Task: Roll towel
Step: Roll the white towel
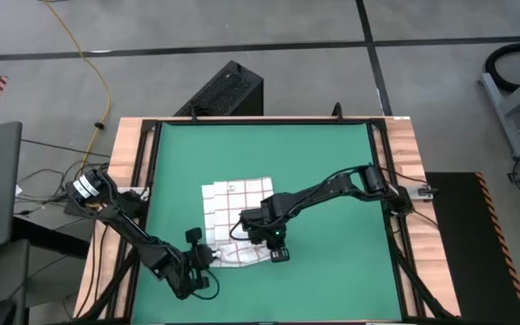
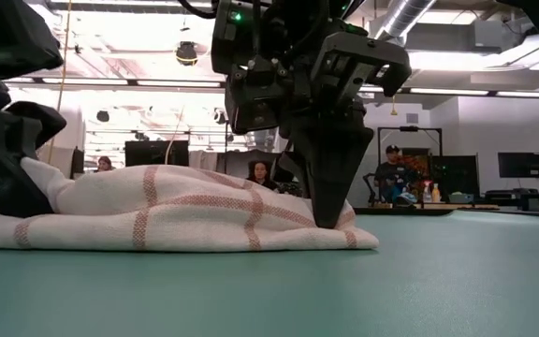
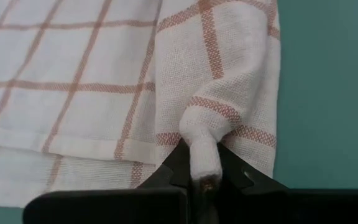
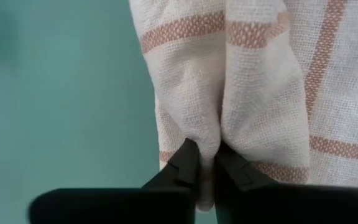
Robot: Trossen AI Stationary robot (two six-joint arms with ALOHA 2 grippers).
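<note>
The towel (image 1: 235,209), white with red-brown grid lines, lies on the green mat (image 1: 332,162). Its far part lies flat, and its near part is folded over into a low bulge (image 2: 176,208). My left gripper (image 1: 208,257) is at the left end of the towel's near edge, shut on the cloth. My right gripper (image 1: 276,251) is at the right end of that edge, also shut on the cloth. In the low view my right gripper (image 2: 330,217) stands at the bulge's right end and my left gripper (image 2: 12,178) at its left end. My left gripper pinches a bunched nub of the folded near edge (image 3: 202,149) between its two fingers, at the towel's left near corner. The cloth beyond it lies on the mat in several layers. My right gripper pinches a gathered fold of the towel's near edge (image 4: 205,144) between its two fingers, at the right end. The fingers point steeply down (image 2: 333,192). The cloth bulges on both sides of the fingers and rests on the mat.
Bare green mat lies all round the towel, widest to the right (image 1: 341,271) and far side. A black frame (image 1: 152,162) and wooden table edges border the mat. People sit at desks in the room behind (image 2: 391,178).
</note>
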